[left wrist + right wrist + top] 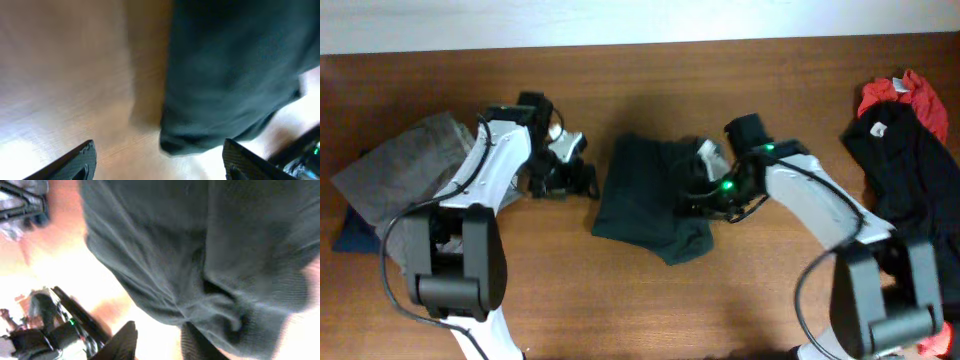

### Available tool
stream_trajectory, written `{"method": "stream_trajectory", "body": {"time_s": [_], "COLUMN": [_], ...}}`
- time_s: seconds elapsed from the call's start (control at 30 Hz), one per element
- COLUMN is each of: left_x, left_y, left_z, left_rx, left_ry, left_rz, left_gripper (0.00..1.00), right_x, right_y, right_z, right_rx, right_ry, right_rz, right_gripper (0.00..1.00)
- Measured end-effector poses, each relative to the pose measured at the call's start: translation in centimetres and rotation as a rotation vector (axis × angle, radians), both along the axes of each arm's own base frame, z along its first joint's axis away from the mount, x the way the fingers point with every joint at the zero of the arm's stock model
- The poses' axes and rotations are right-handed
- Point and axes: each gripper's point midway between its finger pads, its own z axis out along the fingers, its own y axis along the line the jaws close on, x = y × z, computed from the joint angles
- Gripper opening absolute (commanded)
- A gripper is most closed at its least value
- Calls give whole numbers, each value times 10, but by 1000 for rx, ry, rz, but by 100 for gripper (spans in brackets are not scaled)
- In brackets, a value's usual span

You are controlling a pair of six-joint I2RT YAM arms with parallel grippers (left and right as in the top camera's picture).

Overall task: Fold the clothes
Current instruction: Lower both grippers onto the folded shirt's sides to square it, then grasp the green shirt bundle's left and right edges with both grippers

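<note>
A very dark green garment [645, 195] lies folded in the middle of the wooden table [650, 300]. My left gripper [584, 180] hovers just off its left edge. In the left wrist view the left gripper [159, 145] stands wide open, its fingers [75, 162] apart over the table, and a corner of the garment [230, 70] lies ahead between them. My right gripper [700, 198] is at the garment's right edge. In the right wrist view the right gripper [160, 327] has its jaws parted with bright table in the gap. One finger [197, 345] hovers above the fabric [200, 255].
A grey garment [405, 165] lies at the far left over a navy one [350, 235]. A black garment [900, 170] and a red one [905, 98] are heaped at the right edge. Both arm bases stand at the front.
</note>
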Motion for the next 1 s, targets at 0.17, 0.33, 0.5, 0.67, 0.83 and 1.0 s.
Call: {"method": "stream_trajectory", "body": {"time_s": [0.17,0.33,0.5,0.67,0.83,1.0], "left_x": [42,47,30,28,23,24], "left_y": [-20,-64,-95,-88,-67,-44], "left_z": [25,17,-8,-14,-22,-25], "left_rx": [-56,-119,-132,-89,-9,38], "left_ry": [-224,-286,-249,-238,-196,-168], "left_rz": [-38,-160,-280,-296,-282,-242], "left_gripper": [82,82,57,1,1,0], "right_x": [31,42,41,40,38,36], "right_y": [-22,-26,-29,-28,-30,-41], "right_z": [2,-15,-37,-42,-53,-62], "right_rx": [-15,-39,-72,-89,-170,-249], "right_ry": [-54,-41,13,30,42,54], "right_rz": [-129,-165,-180,-186,-205,-231], "right_gripper": [40,40,32,11,4,4]}}
